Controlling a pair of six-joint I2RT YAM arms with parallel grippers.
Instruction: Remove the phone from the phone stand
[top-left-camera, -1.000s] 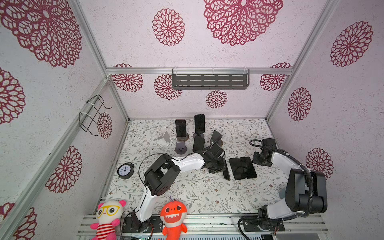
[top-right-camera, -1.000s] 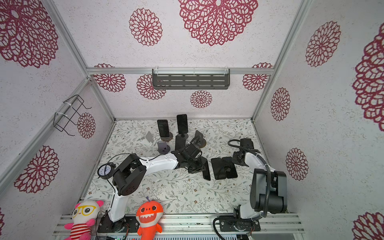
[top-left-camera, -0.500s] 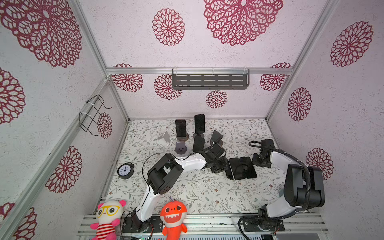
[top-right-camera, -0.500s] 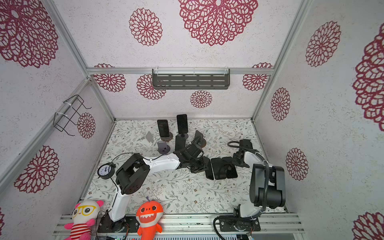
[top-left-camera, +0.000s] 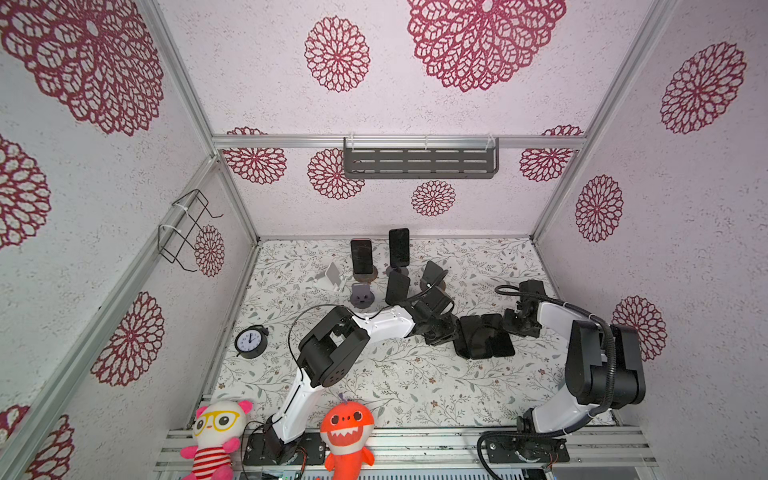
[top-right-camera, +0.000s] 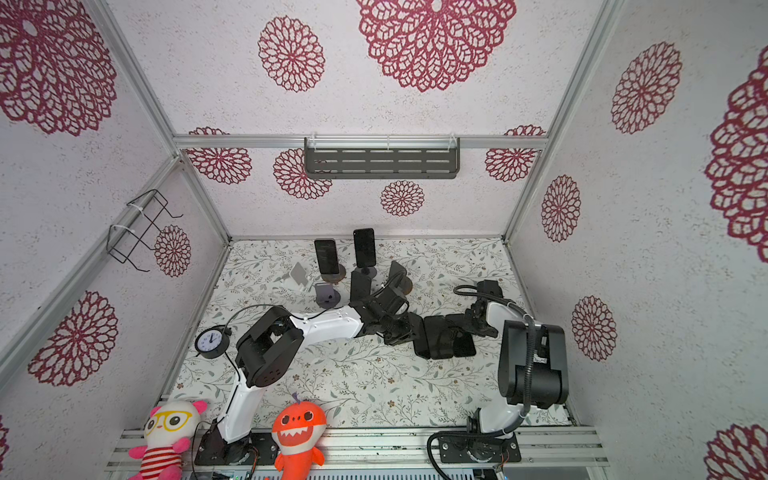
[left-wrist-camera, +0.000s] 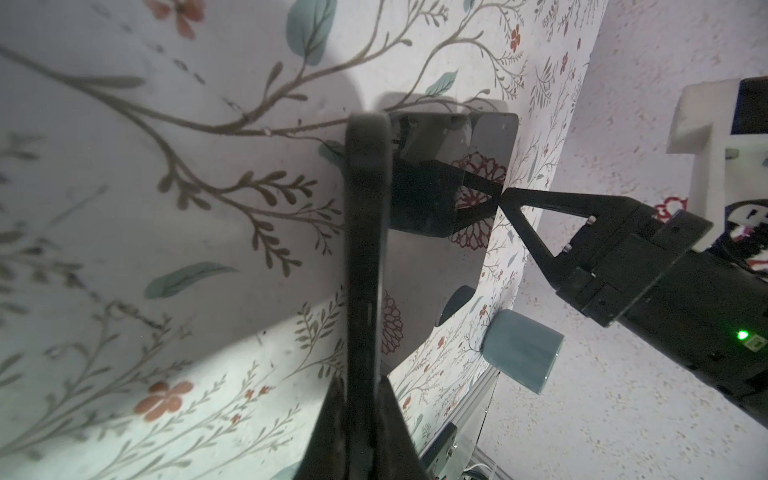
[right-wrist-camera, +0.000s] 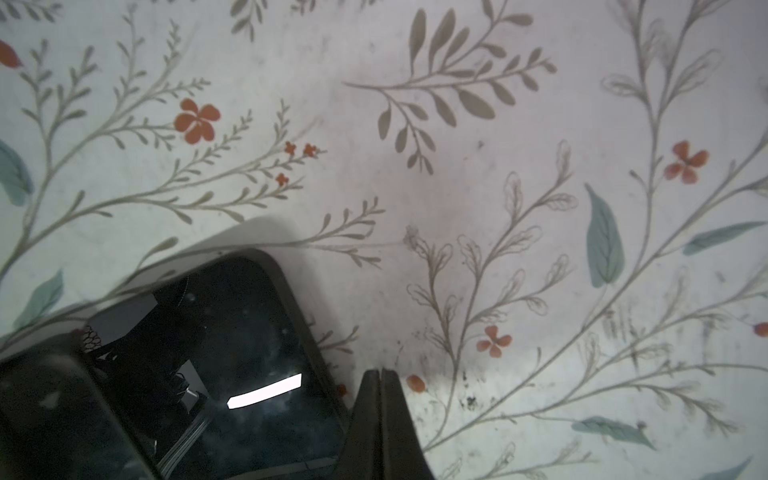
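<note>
1. Grips the phone (left-wrist-camera: 365, 232) in the left gripper (left-wrist-camera: 360, 386): jaws closed on its two flat faces, one finger on each side, nothing else between them.
2. Holds it on edge, standing straight out past the fingertips, clear of every stand.
3. Hangs low over the mat (top-left-camera: 374, 382) in both top views, left gripper (top-left-camera: 445, 332) (top-right-camera: 400, 332) with the phone (top-left-camera: 462, 343) (top-right-camera: 420, 341) right at its tips.
4. Sits just beside two dark slabs (left-wrist-camera: 432, 282) lying flat on the mat, on the far side of the phone from the left gripper. Cannot tell whether phone and slabs touch.
5. Shows the right gripper (right-wrist-camera: 380, 374) fully closed, fingers flush together and empty.
6. Points that closed tip right at the slabs' edge (right-wrist-camera: 257, 324), on the side facing away from the left gripper. Faces the left gripper across the slabs in both top views, right gripper (top-left-camera: 510, 328) (top-right-camera: 468, 328) near the mat.
7. Has the stands off to one side of the left gripper, toward the back wall:
   - two upright phones (top-left-camera: 360, 255) (top-left-camera: 399, 248) on stands;
   - a bare white stand (top-left-camera: 332, 274);
   - a bare purple stand (top-left-camera: 361, 296);
   - two tilted dark plates (top-left-camera: 397, 287) (top-left-camera: 432, 274) nearest the left gripper's wrist. Cannot tell whether these are stands or phones.
</note>
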